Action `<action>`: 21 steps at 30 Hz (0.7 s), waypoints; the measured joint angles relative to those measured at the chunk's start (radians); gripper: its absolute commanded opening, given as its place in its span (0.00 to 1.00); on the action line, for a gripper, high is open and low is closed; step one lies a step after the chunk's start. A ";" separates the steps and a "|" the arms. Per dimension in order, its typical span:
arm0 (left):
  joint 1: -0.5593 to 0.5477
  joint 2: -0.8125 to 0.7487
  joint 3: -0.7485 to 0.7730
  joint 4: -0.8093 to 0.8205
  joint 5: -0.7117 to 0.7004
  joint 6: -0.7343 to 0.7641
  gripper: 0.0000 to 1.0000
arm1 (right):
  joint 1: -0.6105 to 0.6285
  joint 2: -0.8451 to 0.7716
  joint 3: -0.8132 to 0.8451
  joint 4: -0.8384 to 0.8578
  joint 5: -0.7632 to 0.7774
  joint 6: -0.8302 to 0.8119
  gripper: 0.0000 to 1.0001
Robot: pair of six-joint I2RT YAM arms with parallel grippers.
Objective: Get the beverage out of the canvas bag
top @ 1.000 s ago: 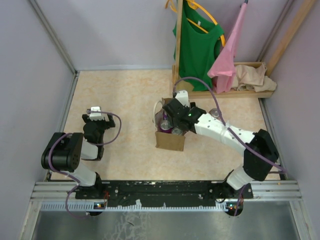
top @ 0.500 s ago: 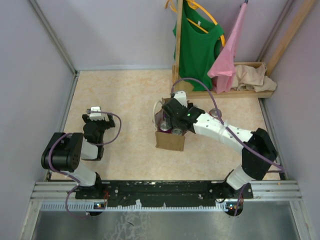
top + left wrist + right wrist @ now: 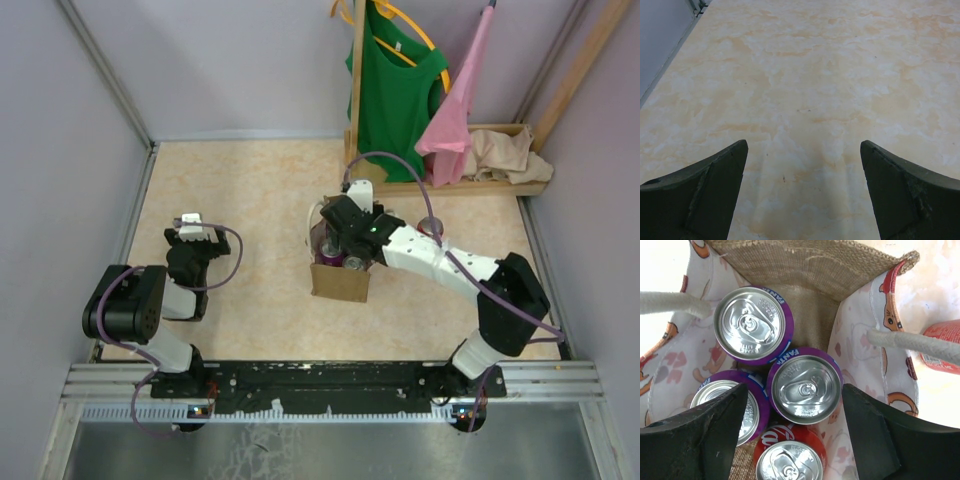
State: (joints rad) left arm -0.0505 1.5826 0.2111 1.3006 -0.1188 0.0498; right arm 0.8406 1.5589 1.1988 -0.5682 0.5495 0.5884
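Tan canvas bag (image 3: pixel 340 282) stands upright mid-table (image 3: pixel 805 75), holding three purple Fanta cans (image 3: pixel 751 324) and a red cola can (image 3: pixel 789 460). The right gripper (image 3: pixel 794 388), jaws apart, hangs over the middle purple can (image 3: pixel 805 389), having crept slightly leftward across the bag's mouth since a second ago. The left gripper (image 3: pixel 802 145), also spread, stays put above bare tabletop.

We find the right tool (image 3: pixel 794 390) spread wide over the mouth of the canvas bag (image 3: pixel 805 265) — inside, three purple cans (image 3: pixel 751 324) and a red can (image 3: pixel 790 460) stand packed, touching, with little gap between them. A pale handle (image 3: pixel 670 304) crosses each side of the mouth. Some of the bag's bottom shows bare by the far wall. Before the parted left tool (image 3: pixel 802 150) lies open counter (image 3: pixel 830 75).
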 measured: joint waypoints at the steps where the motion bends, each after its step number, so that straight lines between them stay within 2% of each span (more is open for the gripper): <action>1: 0.000 0.000 0.000 0.000 0.000 0.000 1.00 | -0.001 0.005 0.002 0.008 0.005 0.006 0.75; 14: 0.000 0.000 0.000 0.000 0.000 0.000 1.00 | -0.026 0.014 -0.001 0.034 0.023 0.037 0.72; 21: 0.000 0.000 0.000 0.000 0.000 0.000 1.00 | -0.026 -0.037 -0.039 0.052 0.018 0.037 0.72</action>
State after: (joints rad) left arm -0.0505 1.5826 0.2111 1.3006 -0.1188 0.0498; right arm 0.8150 1.5215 1.1595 -0.5163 0.5674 0.6254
